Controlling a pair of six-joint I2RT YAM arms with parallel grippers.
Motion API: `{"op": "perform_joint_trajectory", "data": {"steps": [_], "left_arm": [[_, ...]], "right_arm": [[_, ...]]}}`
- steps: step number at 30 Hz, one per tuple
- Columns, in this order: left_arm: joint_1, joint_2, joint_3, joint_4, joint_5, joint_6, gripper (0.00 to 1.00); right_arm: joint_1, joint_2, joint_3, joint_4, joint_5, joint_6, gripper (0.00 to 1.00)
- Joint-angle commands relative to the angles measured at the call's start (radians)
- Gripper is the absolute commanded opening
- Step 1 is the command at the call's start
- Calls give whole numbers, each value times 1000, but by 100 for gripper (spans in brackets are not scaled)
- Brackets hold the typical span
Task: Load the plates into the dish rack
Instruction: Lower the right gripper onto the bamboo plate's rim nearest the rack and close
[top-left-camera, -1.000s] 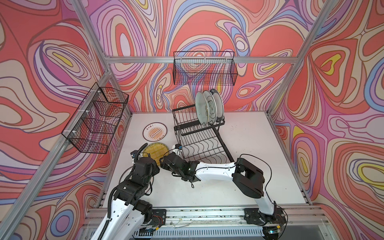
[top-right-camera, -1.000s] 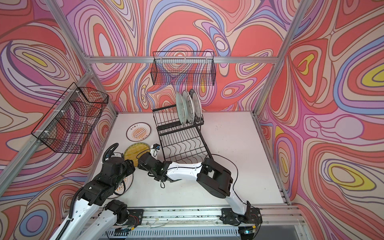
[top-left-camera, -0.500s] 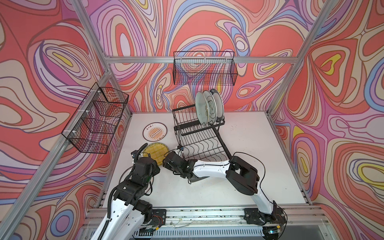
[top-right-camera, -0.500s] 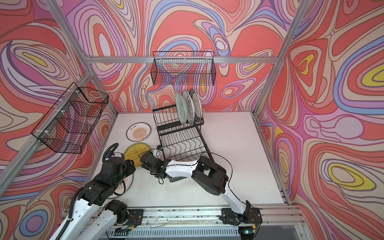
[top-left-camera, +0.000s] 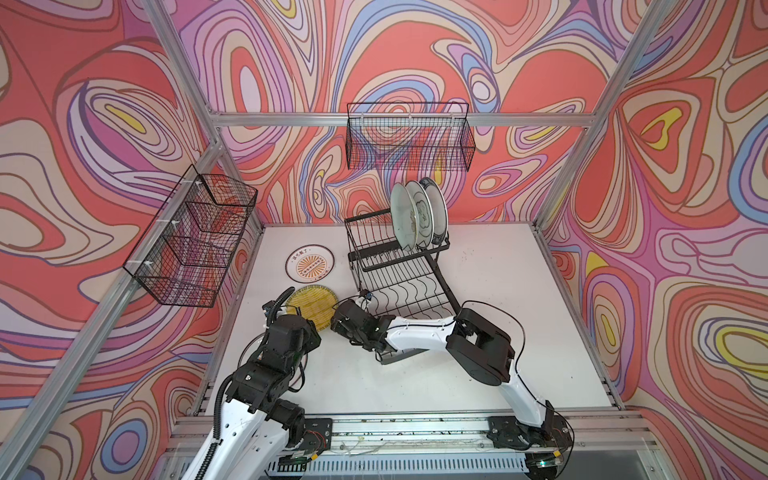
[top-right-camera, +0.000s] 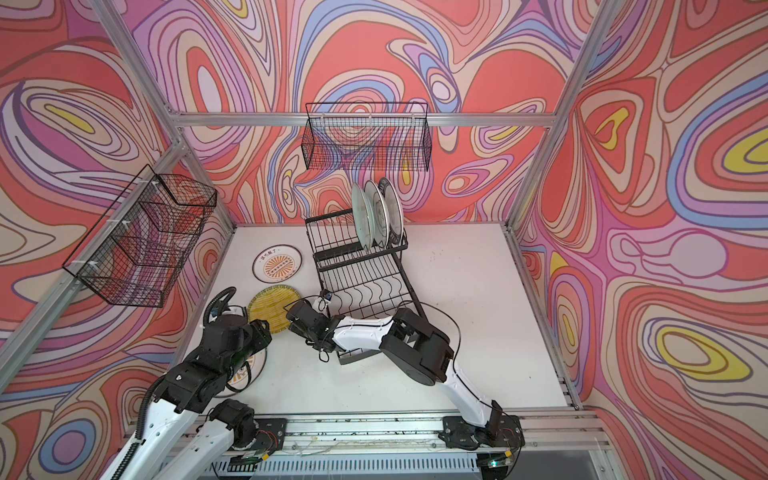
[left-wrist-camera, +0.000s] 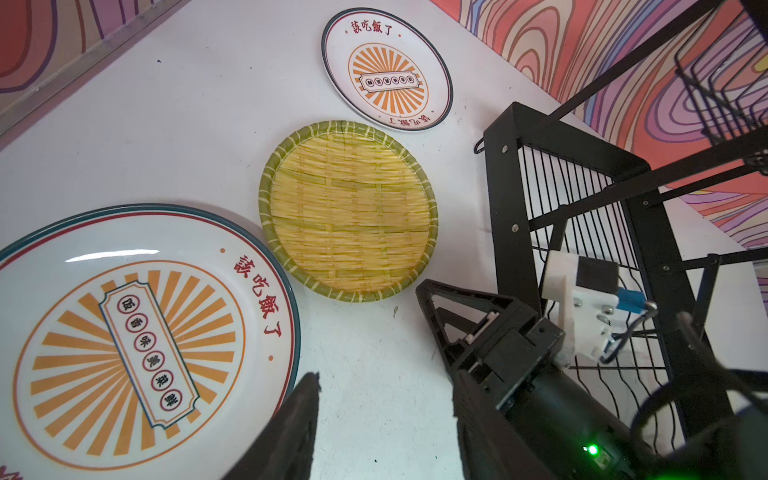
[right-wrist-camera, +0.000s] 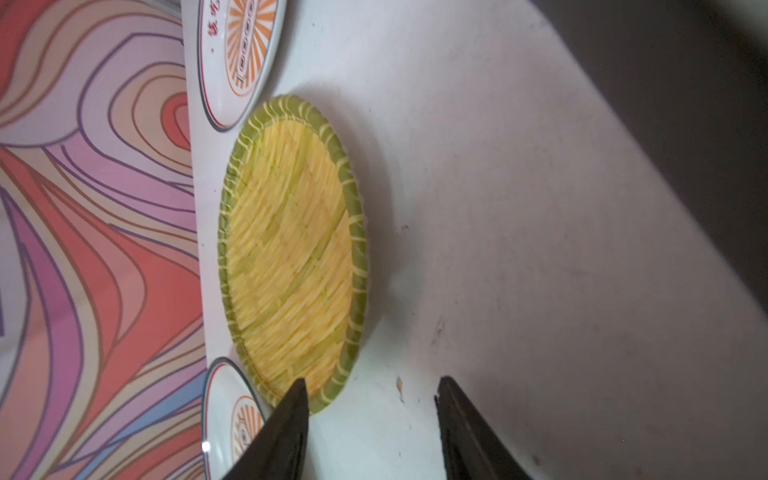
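The right claw (right-wrist-camera: 372, 415) is hovering open and empty at the edge of the yellow plate (right-wrist-camera: 291, 249), which is lying flat on the bench (top-left-camera: 498, 291) just beside the dish rack (top-left-camera: 399, 286). The left claw (left-wrist-camera: 382, 424) is hanging open too, holding nothing, near a sunburst plate (left-wrist-camera: 124, 345), while three plates (top-left-camera: 417, 216) are standing in the rack's raised tier.

Upright in the raised tier of the dish rack (top-left-camera: 407, 286): three plates (top-left-camera: 422, 212). Flat on the table (top-left-camera: 498, 291) left of the rack, far to near: sunburst plate (top-left-camera: 309, 266), woven-look plate (top-left-camera: 311, 305), second sunburst plate (left-wrist-camera: 141, 332).
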Motion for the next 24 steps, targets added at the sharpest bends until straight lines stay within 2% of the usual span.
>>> {"op": "perform_joint_trajectory", "data": {"steps": [1, 12, 24], "left_arm": [[5, -16, 8, -5, 1, -12, 55], [4, -13, 7, 1, 11, -14, 55], [5, -11, 10, 4, 16, -14, 55]], "right_arm": [[-10, 32, 11, -28, 0, 15, 51], [-23, 90, 61, -25, 1, 21, 49], [-36, 152, 113, -5, 1, 52, 42]]}}
